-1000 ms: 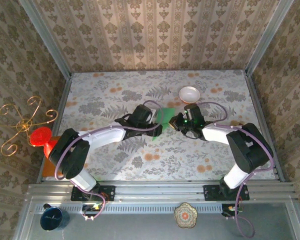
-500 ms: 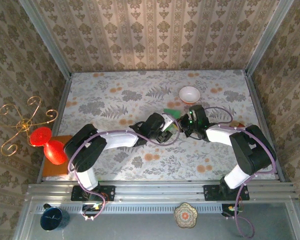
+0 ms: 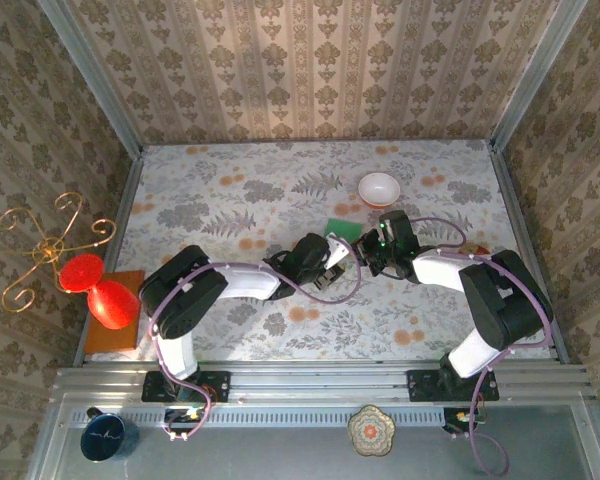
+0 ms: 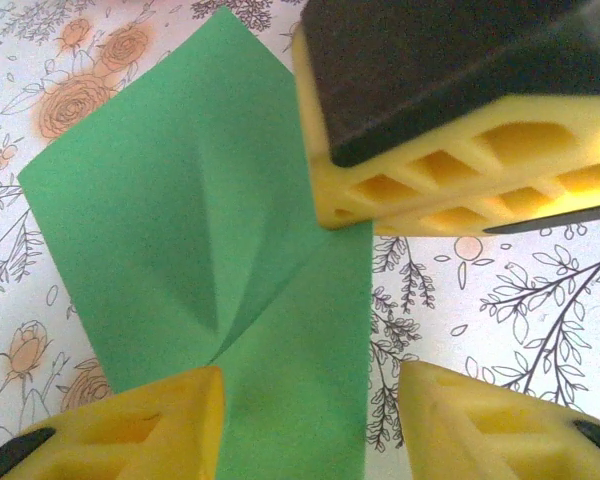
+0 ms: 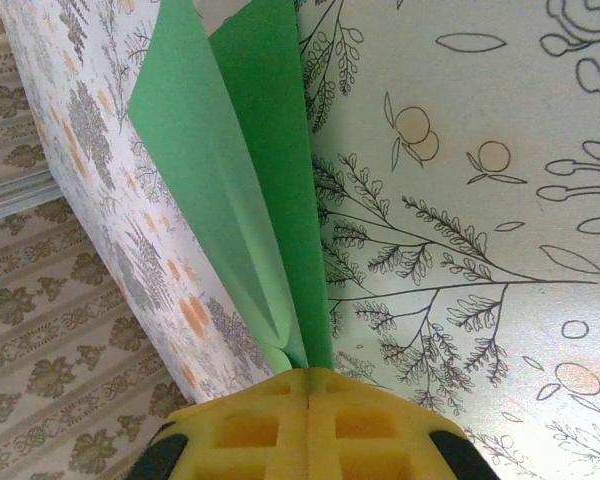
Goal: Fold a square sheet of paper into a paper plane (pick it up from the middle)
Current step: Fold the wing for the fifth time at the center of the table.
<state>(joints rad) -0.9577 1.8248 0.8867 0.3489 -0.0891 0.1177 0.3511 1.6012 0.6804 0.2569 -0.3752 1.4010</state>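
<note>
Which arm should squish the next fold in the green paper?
Probably the left. The left gripper is open with the green paper between its fingers; the right gripper is shut on it, busy holding it.

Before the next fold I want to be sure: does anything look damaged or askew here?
The square sheet of paper does not lie flat. The right gripper pinches it, so it opens in a V, and creases meet in a pucker near its middle. No tear shows.
</note>
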